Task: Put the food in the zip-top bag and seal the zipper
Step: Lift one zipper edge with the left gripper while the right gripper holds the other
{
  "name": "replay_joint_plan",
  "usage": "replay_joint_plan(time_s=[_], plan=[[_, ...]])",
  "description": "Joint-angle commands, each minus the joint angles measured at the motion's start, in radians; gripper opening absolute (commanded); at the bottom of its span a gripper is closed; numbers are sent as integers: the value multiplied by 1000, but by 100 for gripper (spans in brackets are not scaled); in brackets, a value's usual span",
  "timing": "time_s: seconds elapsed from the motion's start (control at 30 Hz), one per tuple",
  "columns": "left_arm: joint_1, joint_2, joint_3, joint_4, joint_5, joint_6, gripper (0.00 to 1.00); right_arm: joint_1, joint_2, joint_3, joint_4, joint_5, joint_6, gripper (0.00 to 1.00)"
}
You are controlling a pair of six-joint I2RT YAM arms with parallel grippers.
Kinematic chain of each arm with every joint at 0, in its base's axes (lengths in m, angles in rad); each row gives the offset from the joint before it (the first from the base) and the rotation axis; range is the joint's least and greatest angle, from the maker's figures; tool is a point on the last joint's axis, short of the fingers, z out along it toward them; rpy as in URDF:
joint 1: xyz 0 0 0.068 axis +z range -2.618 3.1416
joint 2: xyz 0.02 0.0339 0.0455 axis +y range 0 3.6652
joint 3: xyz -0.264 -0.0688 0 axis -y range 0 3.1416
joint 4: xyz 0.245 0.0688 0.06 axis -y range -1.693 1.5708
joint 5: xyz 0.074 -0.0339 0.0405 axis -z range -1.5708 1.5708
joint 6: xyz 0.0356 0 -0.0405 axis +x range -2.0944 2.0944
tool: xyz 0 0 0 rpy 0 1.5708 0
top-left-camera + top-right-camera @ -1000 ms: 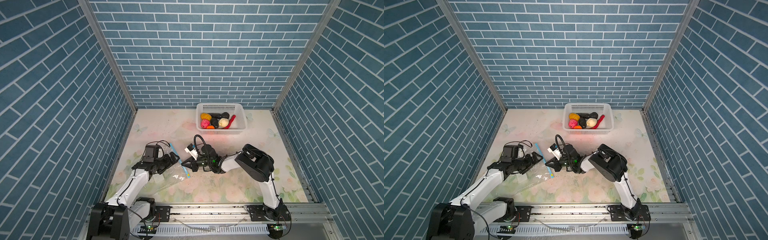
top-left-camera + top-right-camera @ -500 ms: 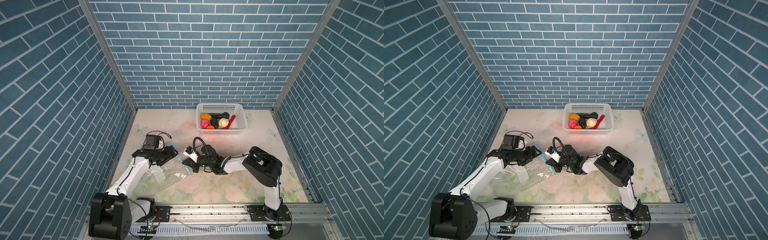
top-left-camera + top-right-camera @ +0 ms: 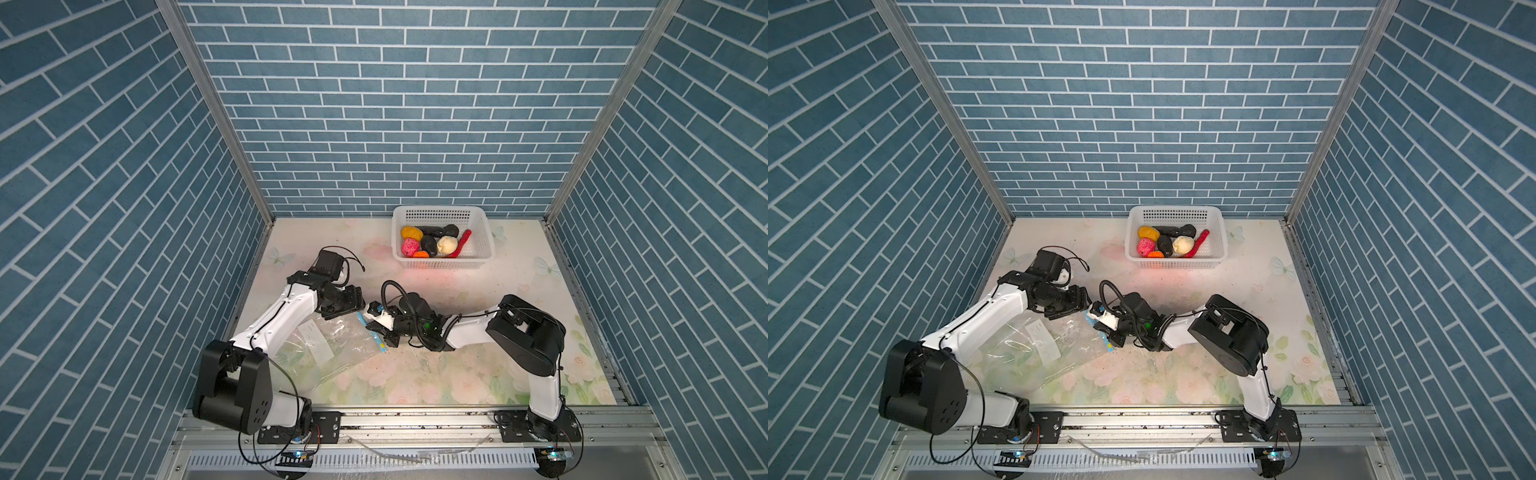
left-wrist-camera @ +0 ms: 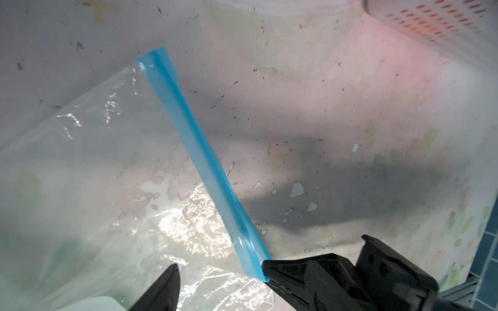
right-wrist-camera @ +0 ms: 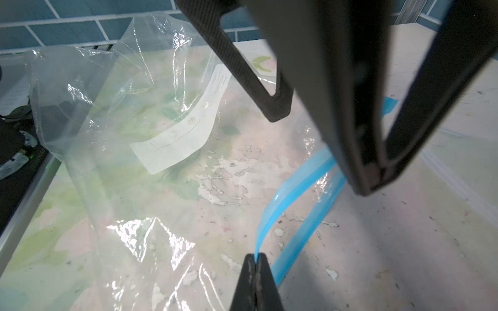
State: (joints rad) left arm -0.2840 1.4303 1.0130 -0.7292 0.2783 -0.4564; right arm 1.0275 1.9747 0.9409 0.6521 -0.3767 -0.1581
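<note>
— Blue brick walls [image 3: 395, 104] are closing in three sides of your floral bench [image 3: 457, 374]. A white basket [image 3: 440, 262] is sitting against the back edge, right of middle, and all the food [image 3: 432, 245] is lying inside it. The zip-top bag [image 3: 332, 353] is lying crumpled and empty toward the front-left corner.

— And the grippers?

— Your right gripper [image 5: 254, 265] is pinching one lip of the blue zipper [image 4: 199, 150], jaws pressed fully together. Your left gripper [image 4: 219, 265] is standing with jaws apart at one end of the zipper. Its fingers are hovering above the strip, and it is gripping nothing.

— What is most likely going wrong from here?

— Judging from this, several things:
- The pinch is biting only the thin edge, so the lip is liable to be sliding out once you are pulling.
- If your left jaws are closing over both lips together, you are shutting the mouth rather than opening it.
- Nothing is weighing the bag down, so it is likely to be dragging along instead of gaping.
- Your two grippers are working very near each other, so you are risking a knock.
</note>
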Motion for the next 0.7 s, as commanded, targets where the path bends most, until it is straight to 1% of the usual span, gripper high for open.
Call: replay_joint_plan(time_s=[0.0, 0.13, 0.27, 0.37, 0.53, 0.67], plan=[[-35, 44, 40, -56, -54, 38, 75, 6, -28, 6, -8, 16, -64, 0], [-80, 102, 78, -73, -94, 51, 75, 8, -25, 5, -7, 16, -65, 0], [-102, 143, 96, -92, -125, 62, 69, 8, -27, 2, 1, 21, -65, 0], [-112, 155, 101, -95, -135, 69, 67, 8, -25, -1, 6, 24, -63, 0], [-119, 184, 90, -67, -110, 58, 62, 7, -21, -18, 43, 33, -63, 0], [-119, 206, 88, -36, -90, 33, 60, 6, -17, -40, 98, 35, -55, 0]])
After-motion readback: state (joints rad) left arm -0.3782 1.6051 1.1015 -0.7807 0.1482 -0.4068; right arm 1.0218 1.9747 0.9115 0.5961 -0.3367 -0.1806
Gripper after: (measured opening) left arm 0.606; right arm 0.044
